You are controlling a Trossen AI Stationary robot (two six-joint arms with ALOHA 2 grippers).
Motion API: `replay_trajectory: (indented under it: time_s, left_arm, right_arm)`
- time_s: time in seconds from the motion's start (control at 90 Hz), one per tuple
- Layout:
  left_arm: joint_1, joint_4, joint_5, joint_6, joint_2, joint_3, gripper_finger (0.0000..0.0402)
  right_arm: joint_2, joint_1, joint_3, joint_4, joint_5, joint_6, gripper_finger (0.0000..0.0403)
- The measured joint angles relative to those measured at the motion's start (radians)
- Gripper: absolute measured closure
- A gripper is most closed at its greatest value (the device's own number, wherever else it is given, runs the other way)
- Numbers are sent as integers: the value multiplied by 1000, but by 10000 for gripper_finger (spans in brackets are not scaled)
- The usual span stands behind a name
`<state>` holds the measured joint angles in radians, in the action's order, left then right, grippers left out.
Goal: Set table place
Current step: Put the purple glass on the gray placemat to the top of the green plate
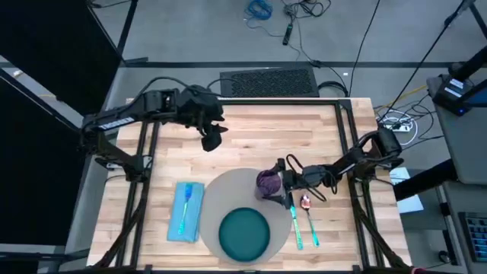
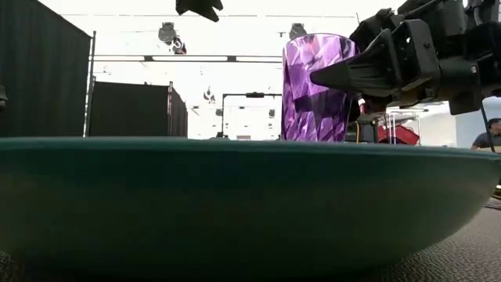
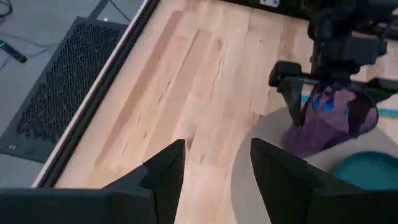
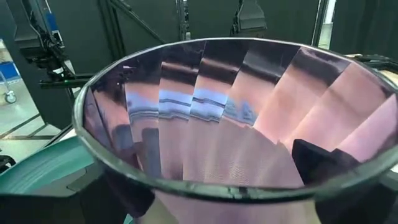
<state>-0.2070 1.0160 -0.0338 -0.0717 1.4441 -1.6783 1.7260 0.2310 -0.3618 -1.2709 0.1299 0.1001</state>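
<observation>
The big round grey-beige mat lies on the light wooden plank table toward its near edge, and serves as the landmark here. On the mat's near part sits the round teal plate, whose rim comes close to the table's near edge. Just beside the mat on the left-arm side lies the folded light-blue cloth napkin with a teal-handled piece of cutlery on it. On the right-arm side, two more teal-handled pieces of cutlery lie just off the mat's edge.

The translucent purple faceted cup stands upright on the mat's far right edge, beyond the plate. The right gripper reaches in from the right-arm side with its jaws either side of the cup; whether they press on it I cannot tell, and the low view does not show the cup's base.

The left gripper hangs over bare planks beyond the mat's far left side, well apart from it, jaws parted and holding nothing. The far half of the table, up to the black metal frame, is bare wood.
</observation>
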Motion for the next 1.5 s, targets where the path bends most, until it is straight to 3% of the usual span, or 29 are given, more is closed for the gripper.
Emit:
replay_trajectory:
  time_s: [0.344, 0.467, 0.744, 1.056, 1.111, 1.278, 1.5]
  left_arm:
    - [0, -93, 0, -4, 25, 0, 233]
    - [3, -140, -2, -82, 36, 0, 233]
    - [57, -143, 5, 1, 54, 0, 233]
    - [111, -206, -98, 24, 108, 0, 233]
    - [117, -219, -47, 27, 108, 0, 233]
    - [168, -284, 251, 114, 108, 0, 233]
    - [289, -305, 268, 295, 212, 0, 233]
  right_arm:
    - [0, 0, 0, 16, 0, 0, 3]
    - [0, 0, 0, 19, 0, 0, 3]
    - [0, 0, 0, 19, -1, 0, 3]
    - [0, 0, 0, 18, 0, 0, 3]
    - [0, 0, 0, 19, -1, 0, 3]
    - [0, 0, 0, 19, -1, 0, 3]
    - [0, 0, 0, 18, 0, 12, 3]
